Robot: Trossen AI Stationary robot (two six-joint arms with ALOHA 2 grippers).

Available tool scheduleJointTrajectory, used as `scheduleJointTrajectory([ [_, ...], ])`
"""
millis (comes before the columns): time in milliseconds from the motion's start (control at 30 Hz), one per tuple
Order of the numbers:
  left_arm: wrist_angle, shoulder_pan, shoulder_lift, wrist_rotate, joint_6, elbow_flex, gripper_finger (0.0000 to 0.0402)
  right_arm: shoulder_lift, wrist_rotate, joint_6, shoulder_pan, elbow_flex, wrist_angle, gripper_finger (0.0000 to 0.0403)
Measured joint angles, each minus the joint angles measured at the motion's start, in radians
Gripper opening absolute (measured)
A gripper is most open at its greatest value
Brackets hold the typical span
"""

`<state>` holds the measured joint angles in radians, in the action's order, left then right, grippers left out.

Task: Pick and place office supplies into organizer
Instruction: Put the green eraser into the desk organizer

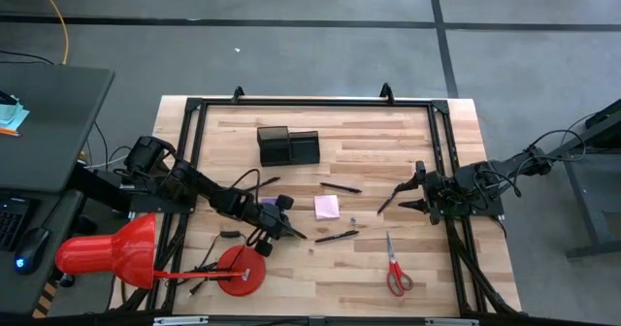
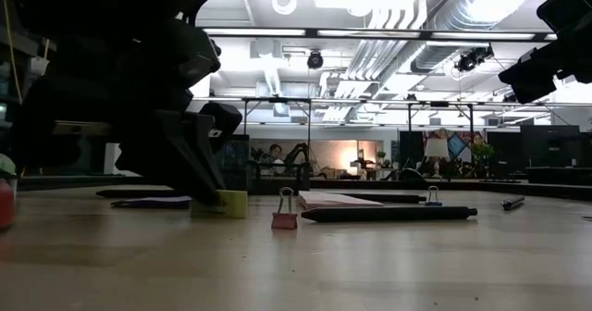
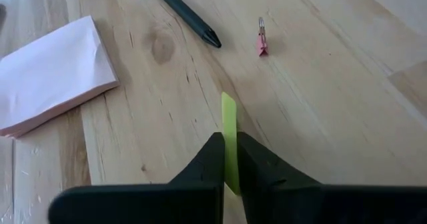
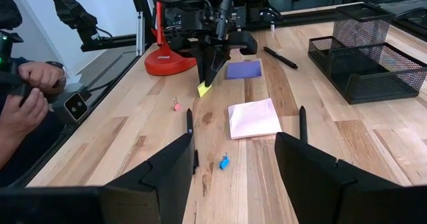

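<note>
Left gripper [image 3: 230, 159] low-centre of left wrist frame, pinched on yellow sticky pad [image 3: 229, 127] at tabletop, pink sticky pad [image 1: 327, 206] mid-frame in high view, black mesh organizer [image 1: 288, 146] upper centre, right gripper [image 1: 418, 192] at right, fingers spread, holding nothing

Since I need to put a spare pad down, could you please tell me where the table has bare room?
Bare wood lies between the organizer and the table's right frame rail, and between the lamp base and the scissors. It is crowded mid-table: the left hand shut on the yellow piece, the pink pad, pens and the open right hand.
</note>
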<state>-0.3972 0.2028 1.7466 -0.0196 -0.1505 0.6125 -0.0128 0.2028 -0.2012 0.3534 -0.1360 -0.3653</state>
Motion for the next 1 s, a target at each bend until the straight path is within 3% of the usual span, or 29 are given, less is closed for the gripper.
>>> scheduleJointTrajectory([
  [633,-0.034,-0.014,-0.036,-0.126,0.083,0.000,0.0015,0.000,0.000,0.000,0.000,0.000,0.000,0.0206],
  [1000,0.106,-0.093,-0.145,-0.137,0.201,0.000,0.0016,0.000,0.000,0.000,0.000,0.000,-0.005,0.0206],
])
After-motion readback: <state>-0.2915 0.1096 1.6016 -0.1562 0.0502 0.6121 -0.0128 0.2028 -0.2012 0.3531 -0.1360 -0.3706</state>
